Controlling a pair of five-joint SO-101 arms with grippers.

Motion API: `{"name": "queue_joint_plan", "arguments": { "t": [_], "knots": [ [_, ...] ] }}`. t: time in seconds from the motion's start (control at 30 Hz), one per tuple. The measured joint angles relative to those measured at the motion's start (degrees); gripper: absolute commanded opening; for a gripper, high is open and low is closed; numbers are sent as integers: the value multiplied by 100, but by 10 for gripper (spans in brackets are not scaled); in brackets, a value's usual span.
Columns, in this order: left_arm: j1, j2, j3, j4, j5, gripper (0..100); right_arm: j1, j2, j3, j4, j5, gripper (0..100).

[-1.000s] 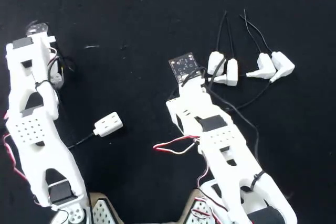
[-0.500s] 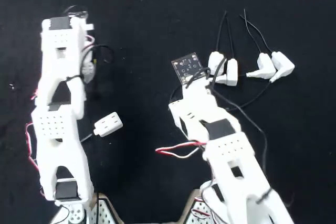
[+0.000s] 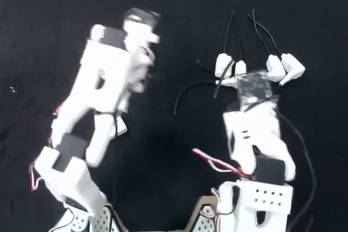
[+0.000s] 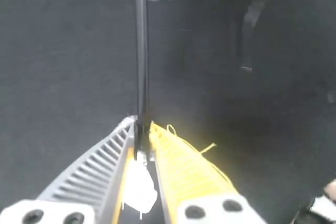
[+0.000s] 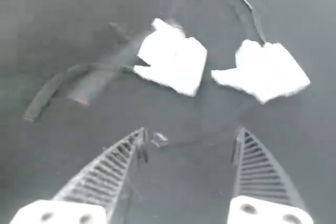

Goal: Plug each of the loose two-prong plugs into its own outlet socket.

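You have four plugs [image 3: 223, 64] [image 3: 240, 70] [image 3: 274, 69] [image 3: 293, 67] on the table, one corded white piece [image 4: 139, 188] held, and two arms [image 3: 98, 96] [image 3: 255, 131].

High view: the left arm [image 3: 103, 80] lies over the outlet socket and hides its slots. The right arm [image 3: 254, 93] overlaps one pair of plugs [image 3: 224, 64].

Left wrist view: the fingers [image 4: 178, 166] grip the cord [image 4: 139, 51]. We cannot identify the white piece [image 4: 139, 187] between them.

Right wrist view: prongs on the plugs are indistinct.
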Motion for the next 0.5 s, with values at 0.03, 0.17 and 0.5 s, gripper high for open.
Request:
{"name": "queue_joint_plan", "arguments": {
  "t": [0.03,0.17,0.5],
  "knots": [
    [246,-141,281,-202,0,30,193,0,97,0,88,243],
    [1073,-571,1284,-976,0,62,580,0,387,0,440,243],
    [1829,-809,2778,-1996,-18,231,826,0,422,0,589,243]
  ]
}}
